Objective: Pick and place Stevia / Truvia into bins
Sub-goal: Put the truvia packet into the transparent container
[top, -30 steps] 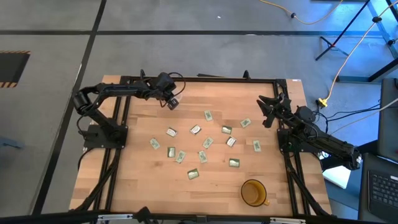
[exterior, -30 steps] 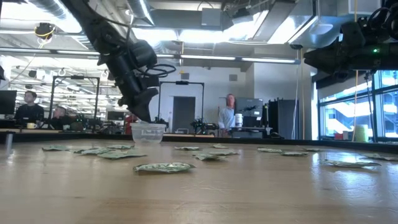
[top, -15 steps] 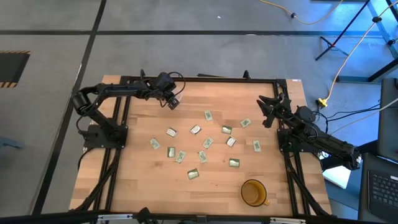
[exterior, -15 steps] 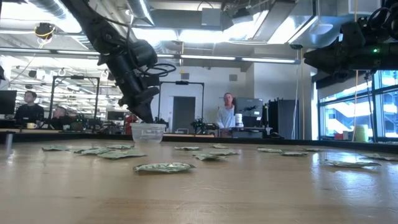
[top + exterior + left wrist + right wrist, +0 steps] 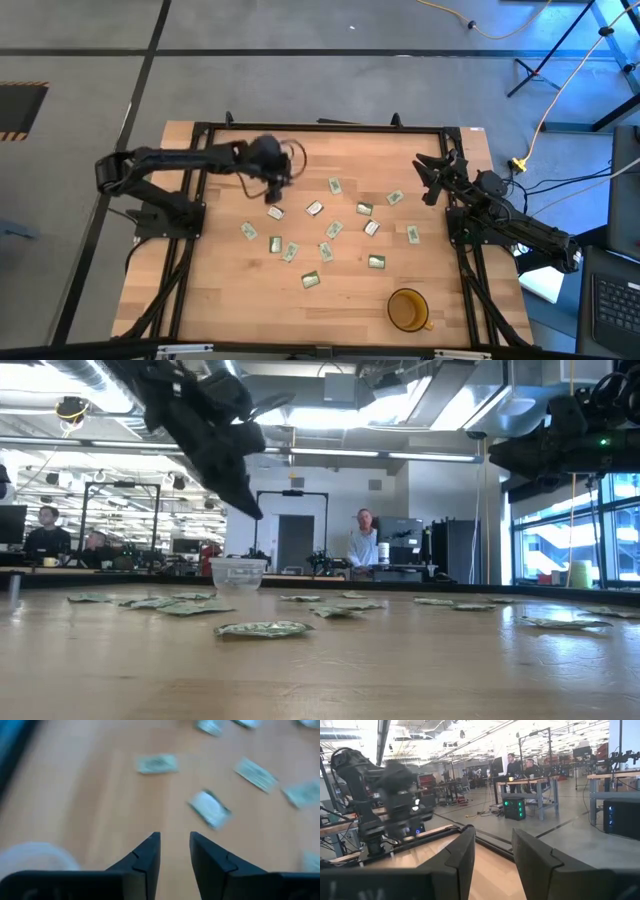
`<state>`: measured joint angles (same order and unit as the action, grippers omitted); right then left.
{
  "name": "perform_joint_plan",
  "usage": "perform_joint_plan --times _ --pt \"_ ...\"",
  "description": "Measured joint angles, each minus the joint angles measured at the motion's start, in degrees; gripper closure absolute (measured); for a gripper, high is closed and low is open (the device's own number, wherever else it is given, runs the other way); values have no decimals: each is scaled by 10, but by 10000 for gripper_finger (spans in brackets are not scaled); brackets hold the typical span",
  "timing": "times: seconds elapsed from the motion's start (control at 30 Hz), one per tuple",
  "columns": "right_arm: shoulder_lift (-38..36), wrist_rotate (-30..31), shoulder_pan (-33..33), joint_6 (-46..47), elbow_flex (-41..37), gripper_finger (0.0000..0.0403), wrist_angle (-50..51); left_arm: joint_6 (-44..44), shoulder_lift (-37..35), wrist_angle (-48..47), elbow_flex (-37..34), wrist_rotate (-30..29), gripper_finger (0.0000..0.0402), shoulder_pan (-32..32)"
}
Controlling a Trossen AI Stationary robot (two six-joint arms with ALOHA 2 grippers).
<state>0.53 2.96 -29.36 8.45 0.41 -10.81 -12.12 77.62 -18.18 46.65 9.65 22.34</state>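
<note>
Stevia sachets (image 5: 314, 209) lie flat, long axes pointing every way, beneath the empty left tool (image 5: 174, 851), slightly spread.

Table (image 5: 220, 290) was light wood, smooth, matt. Sachets (image 5: 314, 208) looked like crinkled paper. Cup (image 5: 238, 572) was clear plastic; amber cup (image 5: 407, 310) looked glossy translucent plastic.

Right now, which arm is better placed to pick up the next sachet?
The left. Its gripper is open and empty above the wood, facing a sachet close ahead, with the clear cup nearby. The right gripper waits at the table's far right edge, aimed out toward the room.
</note>
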Motion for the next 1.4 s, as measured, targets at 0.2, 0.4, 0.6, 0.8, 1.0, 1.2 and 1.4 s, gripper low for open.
perform_joint_plan --times 0.2,0.4,0.6,0.8,1.0,1.2,1.4 --pt "0 0 0 -2 0 269 0 20 26 -86 0 -34 300 -92" --pt "0 0 0 1 0 269 0 40 73 -83 0 -70 308 -145" --pt "0 0 0 3 0 269 0 40 139 -83 0 -135 311 -154" --pt "0 0 0 3 0 269 0 35 172 -70 3 -128 311 -142" --pt "0 0 0 2 0 269 0 34 182 -69 3 -107 338 -133" --pt "0 0 0 2 0 269 0 34 183 -70 2 -75 378 -124" --pt "0 0 0 2 0 269 0 34 179 -69 1 -75 397 -124"
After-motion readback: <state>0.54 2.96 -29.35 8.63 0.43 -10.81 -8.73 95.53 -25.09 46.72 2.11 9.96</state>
